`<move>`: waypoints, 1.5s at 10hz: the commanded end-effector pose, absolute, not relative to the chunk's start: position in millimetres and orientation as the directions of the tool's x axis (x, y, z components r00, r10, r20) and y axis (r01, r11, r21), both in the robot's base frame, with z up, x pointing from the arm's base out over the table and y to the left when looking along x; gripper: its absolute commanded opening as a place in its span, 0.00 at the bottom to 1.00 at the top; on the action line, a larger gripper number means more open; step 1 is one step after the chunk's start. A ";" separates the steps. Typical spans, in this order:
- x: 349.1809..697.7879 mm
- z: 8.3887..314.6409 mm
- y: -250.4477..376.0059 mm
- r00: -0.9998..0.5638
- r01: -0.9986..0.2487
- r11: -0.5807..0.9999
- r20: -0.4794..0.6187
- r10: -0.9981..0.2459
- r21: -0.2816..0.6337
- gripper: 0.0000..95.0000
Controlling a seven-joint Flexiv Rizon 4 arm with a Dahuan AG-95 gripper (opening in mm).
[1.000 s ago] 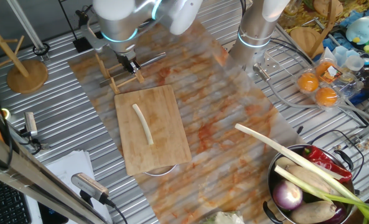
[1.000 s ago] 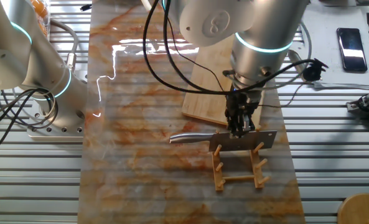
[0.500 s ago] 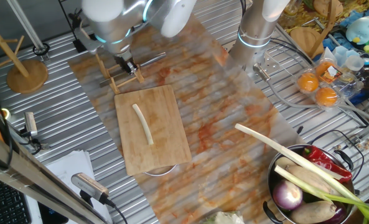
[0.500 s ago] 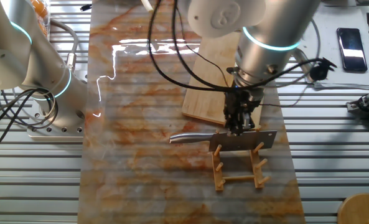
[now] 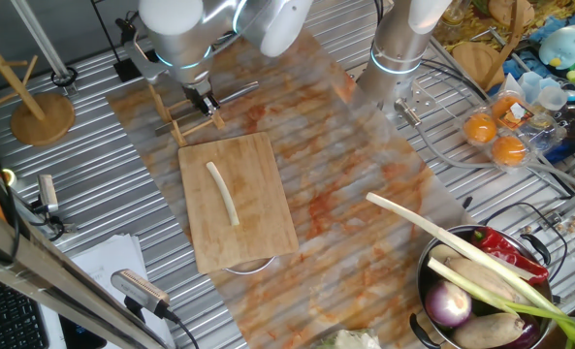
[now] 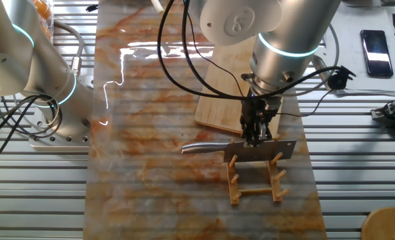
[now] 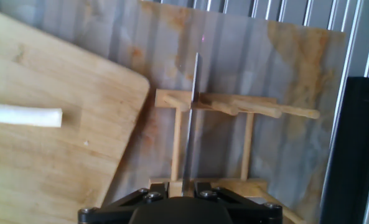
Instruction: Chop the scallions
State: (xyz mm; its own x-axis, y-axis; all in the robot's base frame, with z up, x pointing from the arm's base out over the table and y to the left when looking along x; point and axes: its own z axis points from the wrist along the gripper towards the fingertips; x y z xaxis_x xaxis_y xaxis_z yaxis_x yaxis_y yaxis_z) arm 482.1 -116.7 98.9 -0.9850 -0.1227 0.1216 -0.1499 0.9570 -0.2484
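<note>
The scallion (image 5: pixel 222 192), one whole pale, slightly curved stalk, lies uncut on the cutting board (image 5: pixel 258 223), just beside the gripper (image 6: pixel 254 137). The gripper has barely shifted over the last second, still open around the knife (image 6: pixel 240 151) in its wooden rack (image 6: pixel 254 180); chopping hasn't begun.

We see the scallion (image 7: pixel 22 116) cut off by the hand view's left edge, and the gripper's (image 6: pixel 254 137) fingertips in view at the bottom edge, either side of the knife (image 6: pixel 240 151).
</note>
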 end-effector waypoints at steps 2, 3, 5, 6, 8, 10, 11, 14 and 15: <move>484.8 83.3 -116.7 -0.988 -0.136 0.955 0.101 -0.113 -0.262 0.20; 484.9 81.8 -116.6 -0.989 -0.134 0.953 0.099 -0.111 -0.271 0.20; 483.9 80.7 -116.6 -0.988 -0.145 0.935 0.094 -0.121 -0.324 0.20; 484.0 79.1 -116.5 -0.989 -0.140 0.933 0.091 -0.116 -0.330 0.20; 483.6 75.6 -117.8 -0.991 -0.127 0.934 0.087 -0.104 -0.335 0.00; 482.5 75.6 -121.1 -0.991 -0.129 0.928 0.086 -0.106 -0.350 0.00; 480.7 76.1 -125.2 -0.991 -0.132 0.926 0.083 -0.109 -0.355 0.00; 481.1 70.4 -125.3 -0.991 -0.131 0.929 0.063 -0.116 -0.347 0.20; 481.8 71.4 -125.7 -0.990 -0.136 0.929 0.066 -0.121 -0.344 0.20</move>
State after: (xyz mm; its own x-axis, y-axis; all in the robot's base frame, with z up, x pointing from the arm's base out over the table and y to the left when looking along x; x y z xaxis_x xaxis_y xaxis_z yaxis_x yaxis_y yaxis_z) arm 482.5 -126.7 70.1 -0.9901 -0.1249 0.0635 -0.1392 0.9286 -0.3439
